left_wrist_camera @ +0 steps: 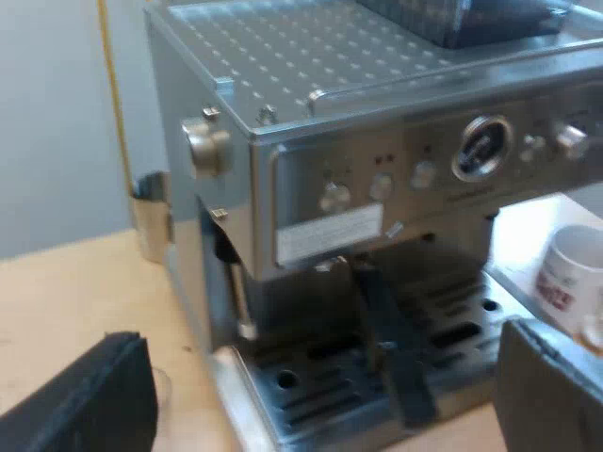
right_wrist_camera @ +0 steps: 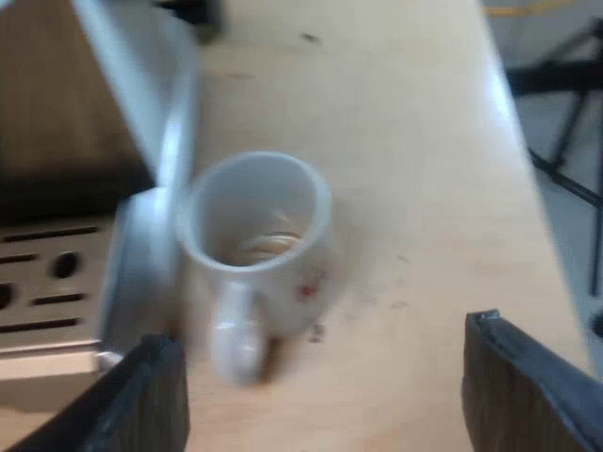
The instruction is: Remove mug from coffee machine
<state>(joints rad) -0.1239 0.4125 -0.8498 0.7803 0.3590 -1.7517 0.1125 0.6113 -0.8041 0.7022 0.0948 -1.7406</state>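
A white mug (left_wrist_camera: 570, 278) with red print stands on the wooden table beside the espresso machine (left_wrist_camera: 377, 179), off its drip tray (left_wrist_camera: 320, 386). The holder's dark handle (left_wrist_camera: 391, 348) sticks out from the machine's front over the tray. My left gripper (left_wrist_camera: 325, 414) hangs open in front of the tray, holding nothing. In the right wrist view the mug (right_wrist_camera: 259, 235) is upright close to the tray's edge (right_wrist_camera: 132, 273), its handle turned toward my right gripper (right_wrist_camera: 330, 405). That gripper is open just short of the mug, with its fingers (right_wrist_camera: 141, 395) wide apart.
A steam wand (left_wrist_camera: 240, 301) hangs at the machine's side and a metal jug (left_wrist_camera: 151, 221) stands behind it. The bean hopper (left_wrist_camera: 471, 19) sits on top. Past the mug the table edge (right_wrist_camera: 518, 122) drops off, with black stand legs (right_wrist_camera: 565, 85) beyond.
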